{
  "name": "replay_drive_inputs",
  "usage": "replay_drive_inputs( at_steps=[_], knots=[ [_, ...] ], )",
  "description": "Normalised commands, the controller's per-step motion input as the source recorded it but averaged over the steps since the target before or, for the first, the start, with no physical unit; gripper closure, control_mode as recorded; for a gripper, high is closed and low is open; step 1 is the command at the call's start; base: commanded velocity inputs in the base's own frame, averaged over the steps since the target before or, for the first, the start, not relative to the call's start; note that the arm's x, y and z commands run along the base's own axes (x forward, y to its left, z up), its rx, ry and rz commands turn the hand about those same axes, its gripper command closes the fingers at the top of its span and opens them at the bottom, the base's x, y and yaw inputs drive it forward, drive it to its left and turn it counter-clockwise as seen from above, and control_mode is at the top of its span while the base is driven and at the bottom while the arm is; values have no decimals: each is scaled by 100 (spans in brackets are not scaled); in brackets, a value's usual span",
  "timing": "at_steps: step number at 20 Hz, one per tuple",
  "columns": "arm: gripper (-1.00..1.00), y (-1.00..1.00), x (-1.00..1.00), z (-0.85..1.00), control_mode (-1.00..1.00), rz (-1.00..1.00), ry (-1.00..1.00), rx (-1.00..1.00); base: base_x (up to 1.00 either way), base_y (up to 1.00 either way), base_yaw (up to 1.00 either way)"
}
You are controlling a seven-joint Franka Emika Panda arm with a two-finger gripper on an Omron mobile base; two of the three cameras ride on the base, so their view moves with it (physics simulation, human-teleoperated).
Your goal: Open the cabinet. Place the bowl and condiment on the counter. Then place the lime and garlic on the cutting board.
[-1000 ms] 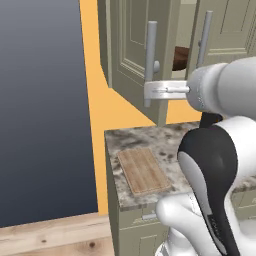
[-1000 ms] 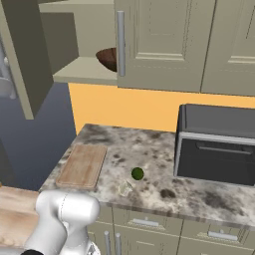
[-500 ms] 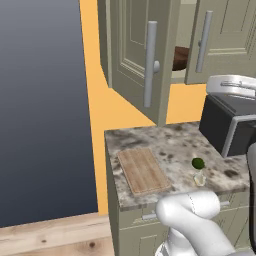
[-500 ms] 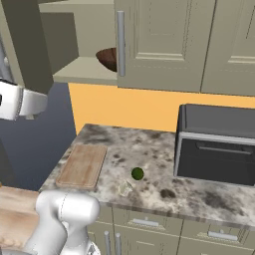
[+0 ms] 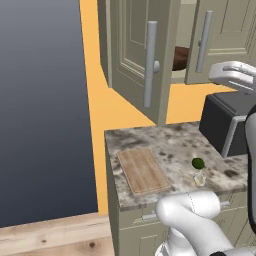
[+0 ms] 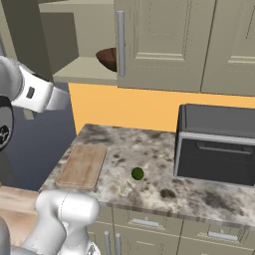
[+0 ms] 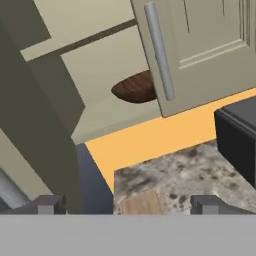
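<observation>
The cabinet has its left door swung wide open; its right door is closed. Inside on the shelf sits the dark wooden bowl, partly behind the closed door. The condiment is hidden. On the counter lie the cutting board, the lime and the pale garlic. My gripper is open and empty, held back from the cabinet and aimed at the shelf and the counter's left end.
A black boxy appliance fills the right part of the counter. The open door's long bar handle juts out over the counter's left end. A dark wall and a wooden floor lie left of the counter.
My hand has come away from the open door's handle and pulled back from the cabinet. The door stays open and the jaws stay wide.
</observation>
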Motion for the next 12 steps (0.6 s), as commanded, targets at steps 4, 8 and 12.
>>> replay_drive_inputs(
  at_steps=[4,8,12],
  knots=[
    [-100,-23,43,-9,-100,1,9,31,0,0,0],
    [-100,-6,40,0,-100,6,5,43,0,0,0],
    [-100,30,29,0,-100,7,0,25,0,0,0]
  ],
)
